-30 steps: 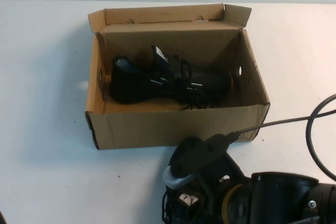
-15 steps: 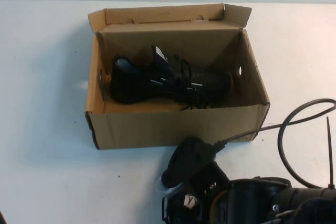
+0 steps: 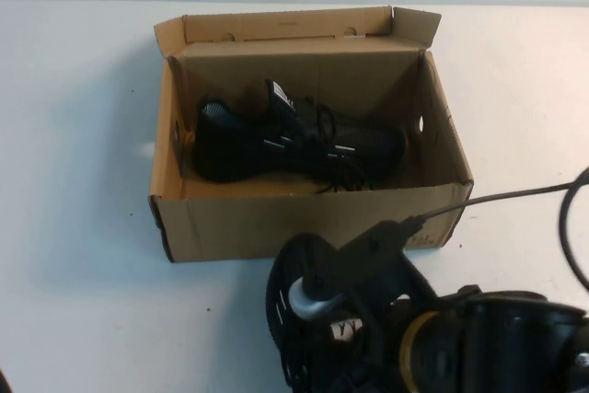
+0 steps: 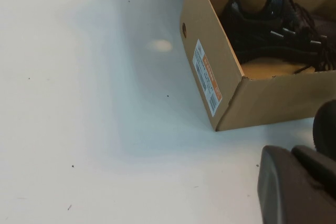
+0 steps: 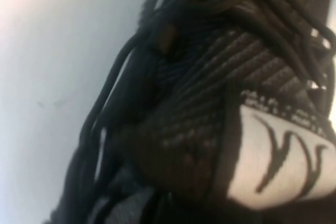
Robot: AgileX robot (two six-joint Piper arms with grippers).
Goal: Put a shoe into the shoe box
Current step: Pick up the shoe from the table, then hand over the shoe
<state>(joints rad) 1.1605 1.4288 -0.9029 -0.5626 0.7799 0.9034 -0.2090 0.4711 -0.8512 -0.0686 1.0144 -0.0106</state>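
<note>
The brown cardboard shoe box (image 3: 304, 223) stands open in the middle of the table, its lid flap up at the far side. The shoe (image 3: 283, 319), a black ribbed-knit sneaker with a white tongue label (image 5: 283, 156), is at the near edge, in front of the box, held at my right gripper (image 3: 354, 317). It fills the right wrist view (image 5: 210, 103) and hides the fingers. My left gripper (image 4: 296, 182) is high over the bare table to the left of the box's near left corner (image 4: 216, 124), shut and empty.
A matching black sneaker (image 3: 294, 140) with short white bars lies on its side inside the box, also seen in the left wrist view (image 4: 268, 22). A black cable (image 3: 515, 195) arcs from my right arm over the box's near right corner. White table lies left of the box.
My right arm has shifted at the near edge with the shoe, which now shows larger and further left. The cable loop has swung to the right. The box and the sneaker inside have not moved.
</note>
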